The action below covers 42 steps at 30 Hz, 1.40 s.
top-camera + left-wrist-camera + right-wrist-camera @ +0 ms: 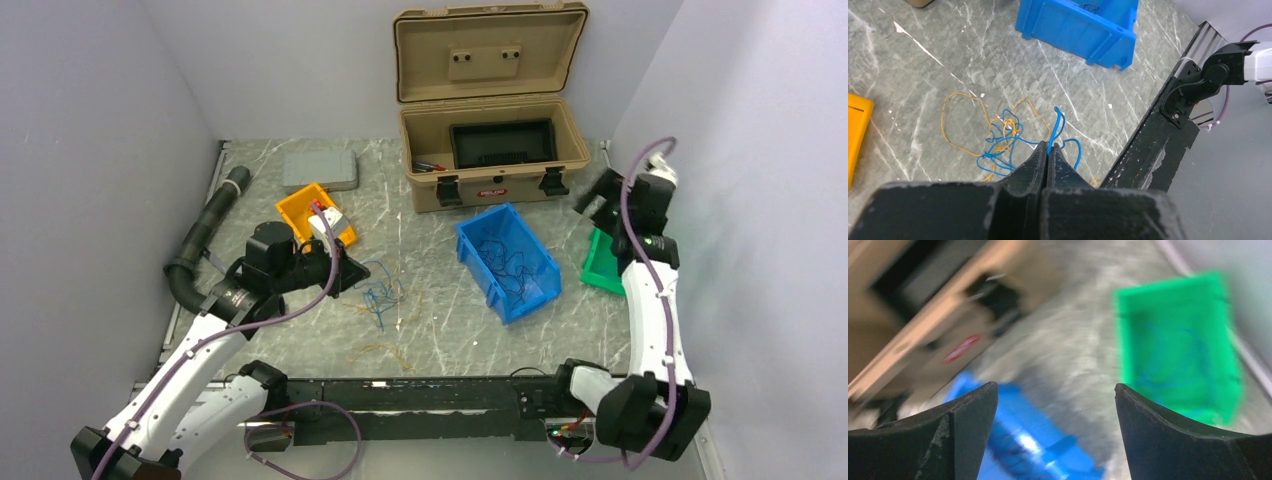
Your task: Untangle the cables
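**One blue cable in my left pincer, the knot yet to give**

My left pincer (1048, 151) was clamped shut on a single blue cable (1062, 120). It rose from between the tips and curved back down into the cables (1003, 137), a loose knot of blue and orange-yellow loops on the table (923, 65) just ahead of the pincer. My right pincer (1055, 390) stood wide and held nothing, up over the green bin (1178, 340). Faint blue strands seemed to lie in that bin, though the view was blurred. Dark strands lay in the blue bin (507, 262), well apart from the knot.

The step, as I judged it, was to draw this blue one free. To do it well I would lift slowly and away from the orange loops, watching whether they rose with it. If the whole knot came up, I should stop and let the right pincer pin the orange strands to the table. The cable was hair-thin, so a firm pinch mattered, and a jerk could tighten the crossing instead of loosening it.
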Each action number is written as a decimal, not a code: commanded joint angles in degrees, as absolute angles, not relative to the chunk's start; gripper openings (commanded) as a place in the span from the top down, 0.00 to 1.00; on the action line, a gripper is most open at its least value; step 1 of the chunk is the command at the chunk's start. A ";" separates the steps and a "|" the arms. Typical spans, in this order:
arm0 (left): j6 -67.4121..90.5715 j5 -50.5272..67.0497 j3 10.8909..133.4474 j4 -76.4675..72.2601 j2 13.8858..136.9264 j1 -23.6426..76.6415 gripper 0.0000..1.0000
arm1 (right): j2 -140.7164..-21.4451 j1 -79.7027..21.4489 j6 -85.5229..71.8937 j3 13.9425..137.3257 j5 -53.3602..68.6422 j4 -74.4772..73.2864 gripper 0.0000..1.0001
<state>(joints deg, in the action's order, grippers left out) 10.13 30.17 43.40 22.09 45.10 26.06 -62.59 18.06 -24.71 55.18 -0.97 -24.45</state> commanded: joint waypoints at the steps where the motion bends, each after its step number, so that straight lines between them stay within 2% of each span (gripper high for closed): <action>1: 8.72 33.16 49.31 23.82 45.33 26.77 1.00 | -59.24 4.08 -15.18 63.53 16.97 -24.36 0.10; 7: 6.77 33.62 61.25 30.57 47.93 27.04 1.00 | -57.12 -12.04 -14.44 59.76 37.17 -9.58 0.08; 14: 7.41 33.91 74.54 35.80 53.13 27.09 1.00 | -58.26 -35.22 -8.78 57.10 31.22 -0.55 0.04; 19: 8.85 36.40 76.11 33.75 54.00 27.15 1.00 | -62.18 -45.04 -6.19 58.27 27.94 4.05 0.05; 26: 10.41 38.00 76.39 31.78 54.39 27.21 1.00 | -67.70 -51.80 -5.15 60.65 24.02 9.14 0.10; 28: 10.53 38.35 76.38 31.68 54.36 27.17 1.00 | -69.26 -53.02 -5.12 61.53 22.68 9.92 0.17; 31: 10.64 38.89 76.01 31.12 54.11 27.22 1.00 | -70.56 -53.85 -6.06 61.64 20.64 12.35 0.39; 33: 10.63 38.96 75.75 30.99 53.90 27.20 1.00 | -70.67 -53.94 -7.32 61.23 18.85 14.61 0.59; 35: 10.95 38.87 75.25 30.66 53.62 27.26 1.00 | -70.30 -54.07 -8.35 60.71 17.35 16.05 0.85; 36: 11.61 38.62 74.76 30.26 53.27 27.20 0.95 | -69.88 -54.01 -8.94 60.43 16.14 16.40 0.96; 37: 12.42 37.96 74.23 29.83 52.88 27.27 0.82 | -69.29 -54.07 -9.63 59.94 14.49 16.69 1.00; 40: 14.15 33.43 72.13 29.87 51.29 27.21 0.27 | -67.09 -54.01 -12.06 59.18 7.73 16.43 1.00; 41: 14.70 31.27 71.11 30.30 50.42 27.24 0.11 | -66.46 -53.98 -13.02 59.44 5.75 15.84 1.00; 42: 15.62 28.70 69.84 30.21 49.47 27.25 0.01 | -65.84 -53.96 -13.89 59.83 4.40 15.08 1.00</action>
